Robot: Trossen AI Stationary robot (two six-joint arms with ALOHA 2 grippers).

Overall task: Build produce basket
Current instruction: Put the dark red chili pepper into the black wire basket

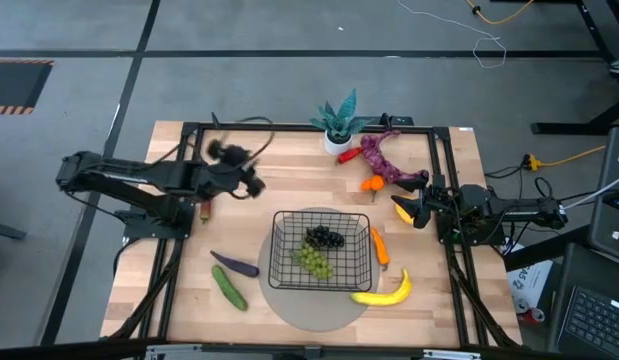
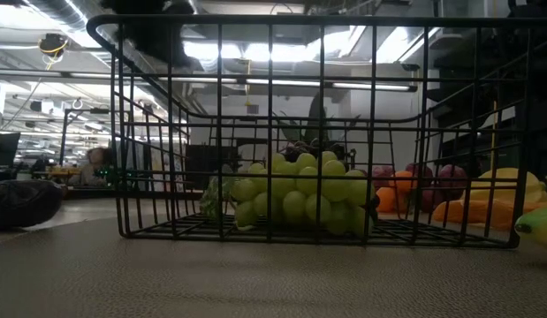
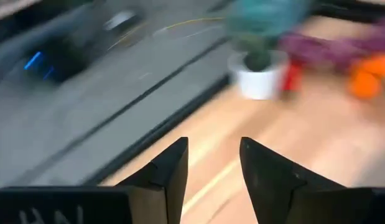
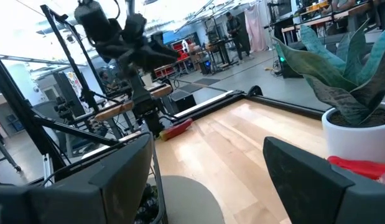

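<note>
high view shows you the basket (image 1: 322, 251) on the grey disc (image 1: 289, 300) holding only dark grapes (image 1: 325, 237) and green grapes (image 1: 313, 260); banana (image 1: 385, 292), carrot (image 1: 379, 246), cucumber (image 1: 228, 287) and eggplant (image 1: 234, 264) lie outside. left gripper (image 1: 257, 187) and right gripper (image 1: 402, 209) both hang apart, empty.

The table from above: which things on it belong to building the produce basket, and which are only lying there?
For the job:
- basket, holding dark grapes and green grapes
- banana
- carrot
- cucumber
- eggplant
- orange
- purple lumpy string

Just lying about:
- potted plant
- round grey disc under the basket
</note>
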